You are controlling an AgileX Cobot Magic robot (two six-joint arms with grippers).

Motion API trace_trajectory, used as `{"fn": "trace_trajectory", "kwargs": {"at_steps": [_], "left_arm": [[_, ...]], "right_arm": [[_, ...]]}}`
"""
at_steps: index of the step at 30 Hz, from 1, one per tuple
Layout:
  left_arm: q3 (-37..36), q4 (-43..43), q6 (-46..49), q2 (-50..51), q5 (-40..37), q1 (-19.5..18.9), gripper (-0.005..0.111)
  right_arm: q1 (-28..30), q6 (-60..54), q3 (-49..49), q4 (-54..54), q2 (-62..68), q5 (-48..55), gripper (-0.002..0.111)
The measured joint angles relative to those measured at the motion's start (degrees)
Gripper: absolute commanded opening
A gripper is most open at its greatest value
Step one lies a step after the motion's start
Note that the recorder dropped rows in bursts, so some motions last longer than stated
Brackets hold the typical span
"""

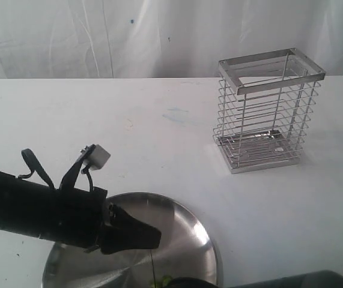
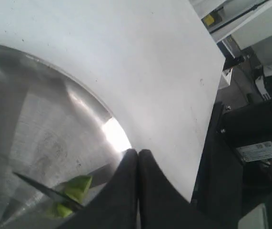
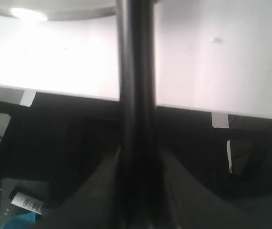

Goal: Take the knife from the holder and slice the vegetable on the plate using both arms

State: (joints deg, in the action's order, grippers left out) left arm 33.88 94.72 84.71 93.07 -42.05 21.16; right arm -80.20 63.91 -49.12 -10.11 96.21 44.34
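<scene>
A tall rectangular basket of shiny steel wire (image 1: 270, 111), the holder, stands upright on the white table (image 1: 129, 120) in the upper right of the exterior view, and nothing is visible inside it. Well apart from it, in the lower middle of that frame, lies a large round plate of shiny stainless steel (image 1: 183, 234), cut off by the bottom edge. The bulky black left arm (image 1: 33, 207) reaches in from the lower left across the plate's left side, with a small pale grey box (image 1: 97, 156) perched on cables above it. Its dark left gripper (image 1: 136, 236) hovers over the plate with the two fingers pressed flat together, clenched on nothing; the left wrist view shows them (image 2: 138, 191) meeting along a thin seam right over the plate's rim (image 2: 85, 93). Just beside those fingers, on the steel, sits a small green vegetable piece (image 2: 76, 187), and the narrow dark-grey blade of a slim kitchen knife (image 2: 47, 191) lies slanted against it, touching it. In the exterior view a speck of that green (image 1: 165, 280) shows at the bottom edge of the frame, with a thin dark line of blade (image 1: 152, 264) rising from it. In the right wrist view the right gripper (image 3: 136, 186) is clamped around the knife's black handle (image 3: 136, 86), which runs straight up the middle of the frame toward the plate's rim (image 3: 69, 14).
</scene>
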Motion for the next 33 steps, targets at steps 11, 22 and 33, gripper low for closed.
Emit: {"fn": "trace_trajectory", "kwargs": {"at_steps": [11, 22, 33], "left_arm": [[-1.47, 0.35, 0.65, 0.00, 3.54, 0.84, 0.000], [-1.47, 1.74, 0.99, 0.67, 3.38, 0.84, 0.000], [-1.47, 1.74, 0.99, 1.73, 2.96, 0.84, 0.000]], "right_arm": [[0.00, 3.56, 0.00, 3.93, 0.00, 1.53, 0.000], [0.00, 3.56, 0.12, 4.01, 0.00, 0.47, 0.000], [0.00, 3.56, 0.99, 4.01, 0.00, 0.22, 0.000]]}}
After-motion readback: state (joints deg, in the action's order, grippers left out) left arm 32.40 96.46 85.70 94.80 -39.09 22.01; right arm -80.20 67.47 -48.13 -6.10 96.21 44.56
